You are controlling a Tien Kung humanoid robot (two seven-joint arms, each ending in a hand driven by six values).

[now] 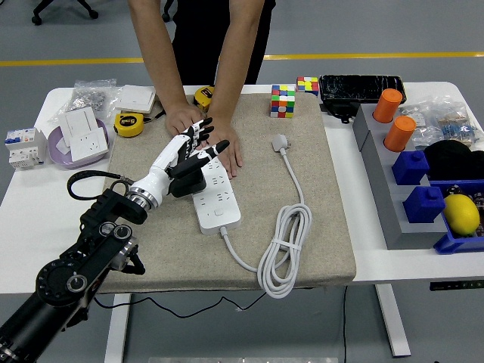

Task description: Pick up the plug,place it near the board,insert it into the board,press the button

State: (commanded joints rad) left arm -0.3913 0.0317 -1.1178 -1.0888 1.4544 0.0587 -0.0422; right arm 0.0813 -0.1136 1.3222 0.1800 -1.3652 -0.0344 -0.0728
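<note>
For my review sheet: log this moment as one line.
left hand: open, over power strip | plug: on mat, unplugged | person's hands: holding strip

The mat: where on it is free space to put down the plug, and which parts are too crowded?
The beige mat is bare right of the coiled cable, up to its right edge, and along its left front beside the power strip. The strip's far end is crowded: the left hand and the person's hands meet there. The plug lies on the mat.

Bright even overhead light, soft shadows, sharp focus
</note>
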